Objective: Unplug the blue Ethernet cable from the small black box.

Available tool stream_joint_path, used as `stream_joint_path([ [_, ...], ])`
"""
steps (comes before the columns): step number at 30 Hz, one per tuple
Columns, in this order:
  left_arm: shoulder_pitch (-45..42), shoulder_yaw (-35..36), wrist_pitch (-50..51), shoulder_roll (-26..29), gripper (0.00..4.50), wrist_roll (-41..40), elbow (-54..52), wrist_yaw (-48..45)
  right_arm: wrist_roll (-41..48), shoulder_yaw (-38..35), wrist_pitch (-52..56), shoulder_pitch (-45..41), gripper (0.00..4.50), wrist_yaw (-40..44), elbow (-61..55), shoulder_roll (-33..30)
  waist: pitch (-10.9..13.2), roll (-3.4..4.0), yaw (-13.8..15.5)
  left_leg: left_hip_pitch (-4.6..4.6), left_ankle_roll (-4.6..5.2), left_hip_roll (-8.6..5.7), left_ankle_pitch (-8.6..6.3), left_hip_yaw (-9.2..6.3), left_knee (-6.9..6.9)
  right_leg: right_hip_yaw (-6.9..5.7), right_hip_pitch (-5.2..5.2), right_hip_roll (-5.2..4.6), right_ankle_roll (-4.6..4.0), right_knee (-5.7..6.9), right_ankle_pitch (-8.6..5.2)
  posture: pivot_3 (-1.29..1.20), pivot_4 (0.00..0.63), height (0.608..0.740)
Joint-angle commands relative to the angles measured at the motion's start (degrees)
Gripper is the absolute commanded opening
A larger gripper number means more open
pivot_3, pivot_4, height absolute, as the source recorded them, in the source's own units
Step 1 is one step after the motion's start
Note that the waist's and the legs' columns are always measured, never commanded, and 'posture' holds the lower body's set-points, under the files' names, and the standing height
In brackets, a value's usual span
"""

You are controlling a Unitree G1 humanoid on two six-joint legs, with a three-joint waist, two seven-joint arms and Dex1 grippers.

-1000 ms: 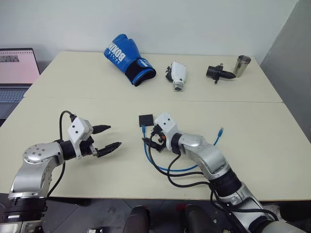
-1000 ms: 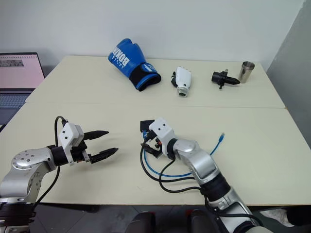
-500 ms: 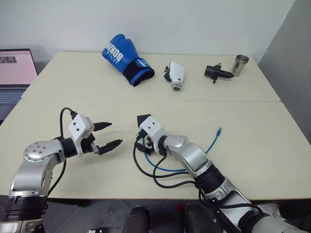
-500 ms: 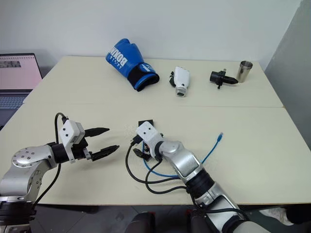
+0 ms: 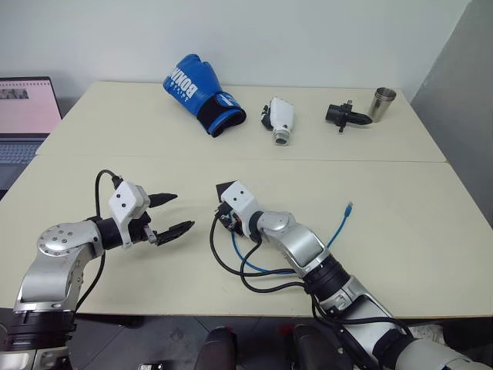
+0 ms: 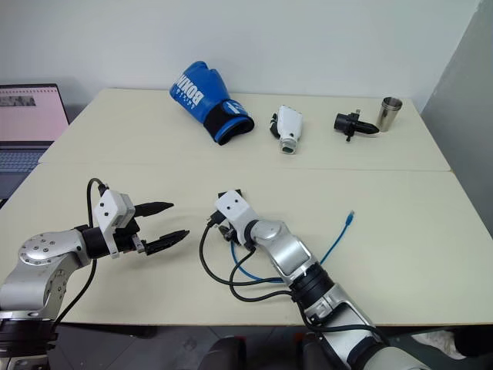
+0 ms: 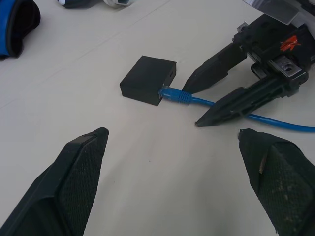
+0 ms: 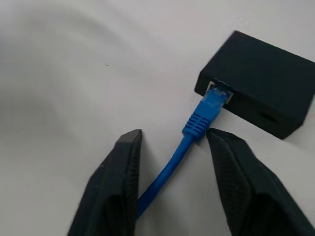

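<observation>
Right now I see the small black box (image 7: 147,80) lying flat on the cream table (image 5: 400,223), near its middle, with the blue Ethernet cable (image 8: 197,123) plugged into a port on one edge. My right gripper (image 8: 172,140) is down at that plug: its two black fingers straddle the cable just behind the ribbed boot, one finger touching the boot, the other well clear of the plug, so the jaws are still about half open and closing around the cable but do not clamp it yet. From the plug the cable curls back under my right arm and runs out to a free end (image 5: 350,206) lying on the table to the right. My left gripper (image 5: 171,213) hovers just above the table well to the left of the box, fingers spread wide with nothing between them. Along the far edge lie a blue boxing glove (image 5: 199,95), a white gadget (image 5: 280,121), a black cone-nosed gadget (image 5: 344,116) and a metal cup (image 5: 380,102). A laptop (image 5: 25,116) stands off the table's left side.
</observation>
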Motion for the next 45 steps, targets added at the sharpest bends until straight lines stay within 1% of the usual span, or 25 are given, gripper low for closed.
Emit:
stream_joint_path([
  [1, -1.13, 0.43, -1.22, 0.74, 4.5, 0.32, 0.43, -0.12, -1.25, -1.05, -0.29, -0.07, 1.15, -0.44, 0.01, -0.64, 0.0, 0.0, 0.0, 0.0, 0.0, 0.0, 0.0, 0.0, 0.0, -0.01, 0.0, 0.0, 0.0, 0.0, 0.0, 0.0, 0.15, 0.74],
  [6, -1.72, 0.68, -1.06, 0.51, 4.5, 0.3, 1.84, 0.25, -1.58, -2.39, -2.02, -0.77, 0.06, -0.44, -0.09, -2.01, 0.0, 0.0, 0.02, 0.0, 0.0, 0.0, 0.0, 0.0, 0.0, -0.01, 0.0, 0.0, 0.0, 0.0, 0.0, 0.0, 0.15, 0.74],
  [10, -2.72, 1.5, 5.34, 0.92, 4.5, -1.47, 3.64, 1.32, -4.4, 1.21, -11.84, -0.42, 0.01, 5.47, -5.0, -9.47, 0.0, 0.0, 0.19, -0.02, 0.0, -0.04, 0.0, 0.0, 0.0, -0.02, 0.0, -0.01, 0.0, -0.02, 0.0, 0.0, 0.15, 0.74],
  [12, -3.44, 2.38, 10.85, 0.9, 4.5, -4.54, 3.1, 1.2, -5.84, 3.31, -18.68, 0.48, 0.01, 9.86, -8.31, -14.43, 0.01, -0.01, 0.09, -0.03, 0.0, -0.06, 0.0, 0.02, 0.0, 0.0, 0.01, -0.02, 0.01, -0.03, 0.0, 0.0, 0.15, 0.74],
  [14, -4.08, 2.89, 16.76, 1.33, 4.5, -7.68, 2.44, 0.8, -8.23, 4.84, -24.27, 1.04, 0.01, 12.24, -10.51, -19.0, 0.02, -0.02, -0.08, -0.04, 0.0, -0.05, 0.0, 0.02, 0.0, -0.01, -0.02, -0.02, 0.01, -0.04, 0.0, 0.0, 0.15, 0.74],
  [17, -6.13, 3.28, 28.5, 1.7, 4.5, -14.8, 0.84, -0.19, -10.49, 6.22, -41.44, 2.01, 0.01, 17.78, -13.2, -28.33, 0.03, -0.03, -0.32, -0.07, 0.0, -0.02, 0.0, 0.03, -0.1, -0.01, -0.11, 0.01, 0.0, -0.04, -0.01, 0.0, 0.15, 0.74],
  [19, -7.85, 3.11, 35.38, 1.55, 4.5, -18.92, -0.14, -0.41, -9.45, 5.21, -47.45, 2.38, 0.01, 19.88, -14.04, -30.84, 0.04, -0.06, -0.4, -0.07, 0.0, -0.01, 0.0, 0.03, -0.13, -0.02, -0.11, 0.01, 0.0, -0.04, -0.02, 0.0, 0.15, 0.74],
  [23, -10.72, 2.32, 43.98, 1.82, 4.5, -23.7, -1.43, -0.54, -6.21, 3.47, -52.57, 2.46, 0.01, 23.89, -14.34, -31.98, 0.06, -0.1, -0.67, -0.05, 0.0, -0.01, 0.0, 0.03, -0.13, -0.01, -0.08, 0.01, 0.0, -0.03, -0.02, 0.0, 0.15, 0.74],
  [26, -13.12, 2.98, 49.0, 0.8, 4.5, -27.76, -1.77, -0.49, -5.72, 2.35, -56.4, 1.4, 0.0, 25.13, -13.32, -32.08, 0.06, -0.11, -0.76, -0.03, -0.01, 0.01, 0.01, -0.01, -0.13, -0.03, -0.05, 0.02, -0.01, -0.01, -0.01, 0.0, 0.15, 0.74],
  [33, -14.34, 1.85, 50.54, -1.1, 4.5, -29.67, -2.6, 0.44, -4.11, 0.35, -57.4, -0.18, 0.0, 26.94, -13.65, -29.93, 0.06, -0.1, -0.71, 0.0, -0.03, 0.0, 0.02, 0.0, -0.11, 0.01, -0.02, 0.0, -0.01, -0.01, -0.01, 0.0, 0.15, 0.74],
  [38, -15.01, 3.03, 51.06, -3.78, 4.5, -30.83, -1.62, 2.16, -3.38, -0.44, -56.68, -0.17, 0.0, 27.98, -14.47, -28.62, 0.06, -0.11, -0.33, 0.0, -0.03, -0.01, 0.02, 0.0, -0.09, 0.01, 0.01, -0.02, -0.02, -0.02, -0.01, 0.0, 0.15, 0.74],
  [40, -14.98, 2.98, 51.19, -4.26, 4.13, -31.24, -1.61, 2.29, -3.62, -0.46, -56.93, -0.19, 0.0, 28.19, -14.48, -28.46, 0.06, -0.1, -0.13, -0.01, -0.03, -0.02, 0.02, 0.0, -0.07, 0.0, 0.02, -0.04, -0.02, -0.02, -0.01, 0.0, 0.15, 0.74],
  [42, -14.96, 3.18, 51.61, -4.57, 3.86, -31.88, -1.72, 2.51, -3.88, -0.52, -57.31, -0.24, 0.0, 28.41, -14.48, -28.44, 0.06, -0.11, -0.08, -0.01, -0.03, -0.03, 0.02, 0.0, -0.06, 0.0, 0.03, -0.05, -0.02, -0.02, -0.01, 0.0, 0.15, 0.74],
  [43, -14.99, 3.27, 51.71, -4.62, 3.57, -32.15, -1.72, 2.57, -4.04, -0.55, -57.54, -0.28, 0.0, 28.47, -14.44, -28.42, 0.06, -0.1, -0.07, 0.0, -0.03, -0.03, 0.02, 0.0, -0.06, 0.0, 0.03, -0.05, -0.02, -0.02, -0.01, 0.0, 0.15, 0.74],
  [45, -15.26, 3.69, 52.1, -4.66, 3.21, -32.86, -1.26, 2.81, -4.28, -0.62, -58.1, -0.34, 0.0, 28.43, -14.34, -28.31, 0.06, -0.11, -0.05, 0.0, -0.03, -0.03, 0.02, -0.01, -0.06, 0.0, 0.03, -0.05, -0.02, -0.02, -0.01, 0.0, 0.15, 0.74],
])
